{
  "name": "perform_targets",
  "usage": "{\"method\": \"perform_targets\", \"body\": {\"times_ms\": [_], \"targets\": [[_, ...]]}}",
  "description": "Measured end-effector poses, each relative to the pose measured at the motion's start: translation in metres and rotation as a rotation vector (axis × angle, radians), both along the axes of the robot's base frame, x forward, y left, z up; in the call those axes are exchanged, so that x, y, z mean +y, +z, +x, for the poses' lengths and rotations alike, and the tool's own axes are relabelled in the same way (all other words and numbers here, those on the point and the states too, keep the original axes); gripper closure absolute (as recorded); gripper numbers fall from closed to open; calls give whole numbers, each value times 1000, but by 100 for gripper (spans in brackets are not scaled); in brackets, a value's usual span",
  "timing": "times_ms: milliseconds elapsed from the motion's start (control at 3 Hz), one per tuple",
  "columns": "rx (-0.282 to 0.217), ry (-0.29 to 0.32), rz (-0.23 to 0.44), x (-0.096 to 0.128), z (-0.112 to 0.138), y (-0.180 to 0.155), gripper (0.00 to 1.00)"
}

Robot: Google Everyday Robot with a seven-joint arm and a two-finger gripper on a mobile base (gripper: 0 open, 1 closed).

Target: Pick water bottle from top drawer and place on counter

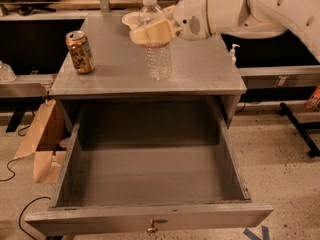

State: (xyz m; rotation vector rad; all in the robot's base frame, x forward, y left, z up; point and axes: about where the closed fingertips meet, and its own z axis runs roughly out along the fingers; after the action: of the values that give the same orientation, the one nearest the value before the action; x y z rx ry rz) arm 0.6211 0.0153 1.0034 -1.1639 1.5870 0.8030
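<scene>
The water bottle [157,54] is clear plastic with a white cap. It stands upright over the middle of the grey counter [200,71]; whether its base touches the surface I cannot tell. My gripper [152,33] comes in from the right and is shut on the bottle's upper part, its tan fingers [150,34] wrapped around it below the neck. The top drawer [150,184] is pulled fully open below the counter and holds nothing visible. Its small metal handle [152,226] shows at the front centre.
A gold-brown drink can [81,52] stands at the counter's left edge. A white bowl [131,18] sits at the counter's back, partly behind the bottle. A cardboard box [42,144] lies on the floor at the left. A dark stand leg [300,129] is at the right.
</scene>
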Motion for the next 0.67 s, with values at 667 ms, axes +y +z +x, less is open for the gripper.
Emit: {"method": "perform_targets", "body": {"times_ms": [667], "targets": [[75, -223, 81, -25, 103, -5, 100]]}}
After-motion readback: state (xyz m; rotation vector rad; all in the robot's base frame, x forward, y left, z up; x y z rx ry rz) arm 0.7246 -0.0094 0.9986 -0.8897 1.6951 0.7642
